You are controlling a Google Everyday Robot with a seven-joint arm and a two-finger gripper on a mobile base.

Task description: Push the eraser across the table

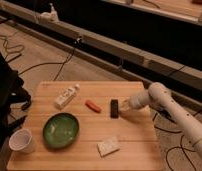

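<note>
Wooden table (136,145) planks carry the eraser (114,108) near the middle, beside an orange-red item (93,105). My tool (125,105) sits against the eraser's far side from that item. Wide or narrow, I cannot tell. I judge the push barely begun, with most of the crossing left.
</note>
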